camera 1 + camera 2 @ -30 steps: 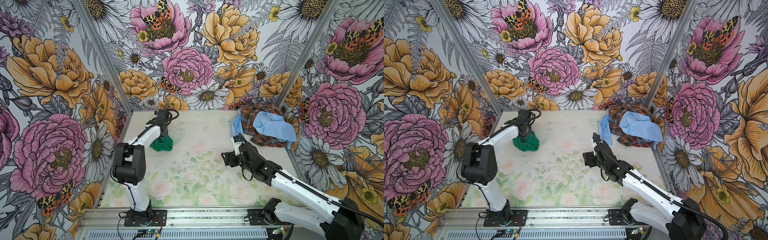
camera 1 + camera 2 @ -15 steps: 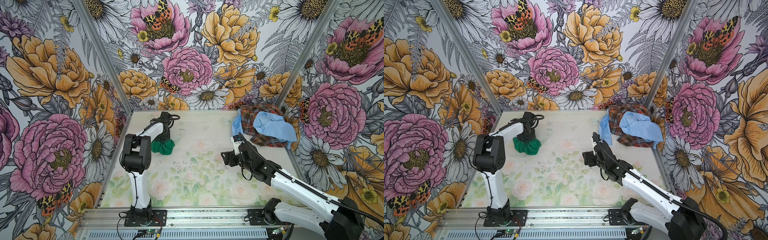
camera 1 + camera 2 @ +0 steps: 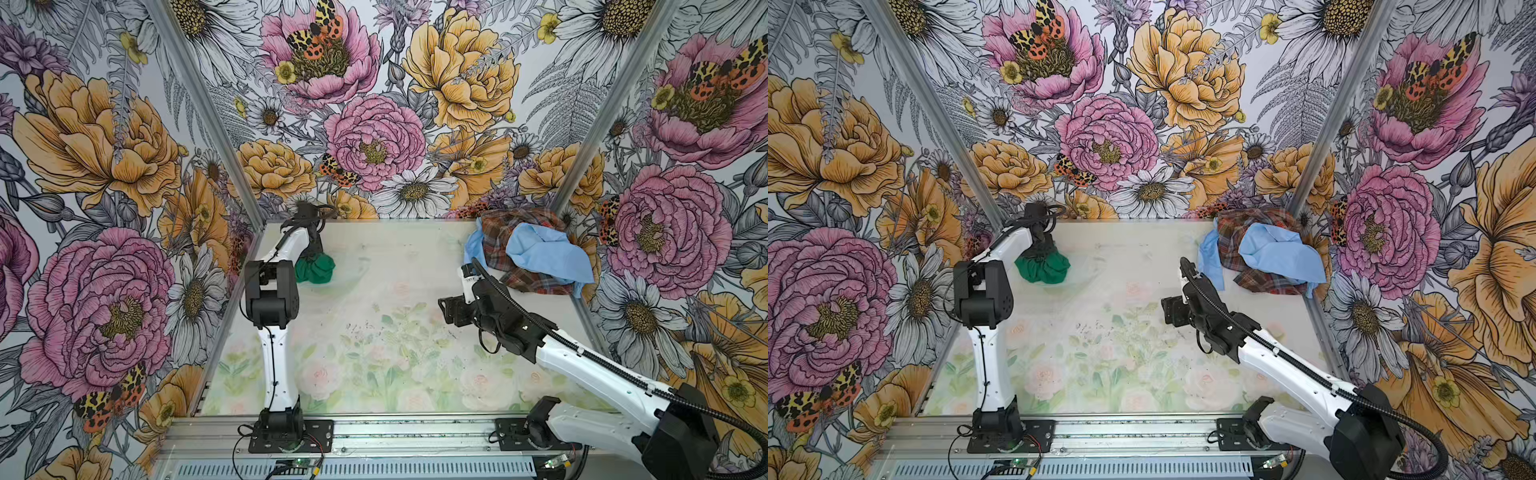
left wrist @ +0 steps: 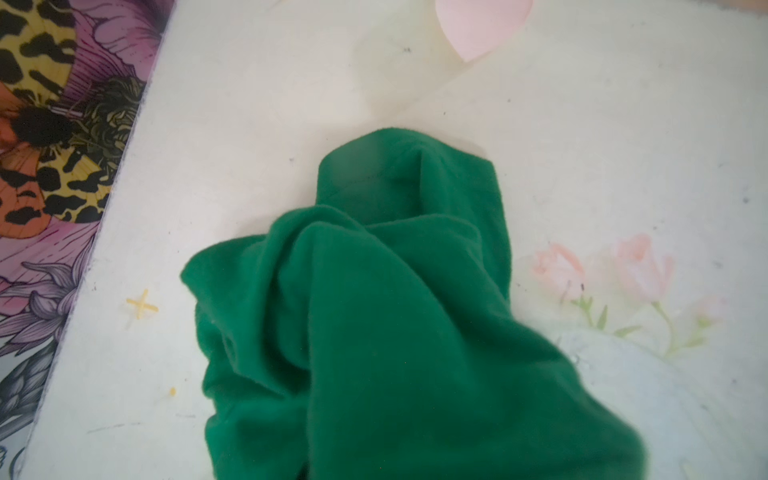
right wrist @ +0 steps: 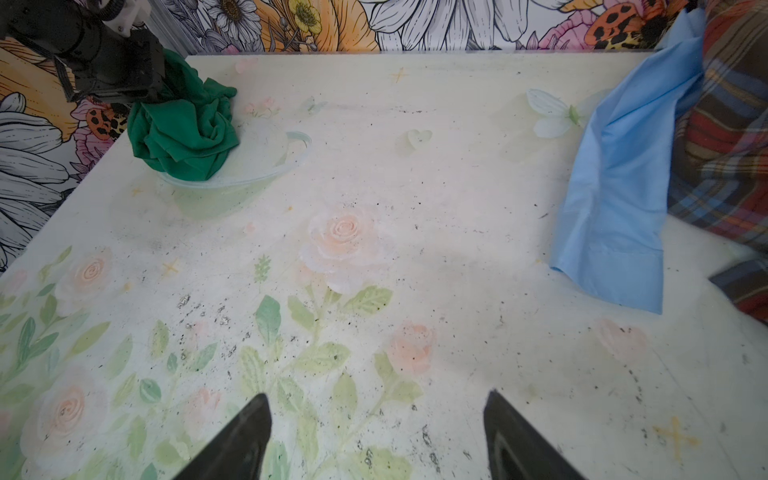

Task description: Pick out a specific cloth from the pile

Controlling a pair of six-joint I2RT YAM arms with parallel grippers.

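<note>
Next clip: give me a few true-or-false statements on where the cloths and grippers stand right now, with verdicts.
1. The green cloth lies apart from the pile. True.
2. The right gripper is shut on the light blue cloth. False: it is open and empty above the bare table.
3. The left gripper is shut on the green cloth. True.
4. The pile sits at the table's near left corner. False: it is at the far right corner.
5. The green cloth overlaps a pale arc printed on the table. True.
</note>
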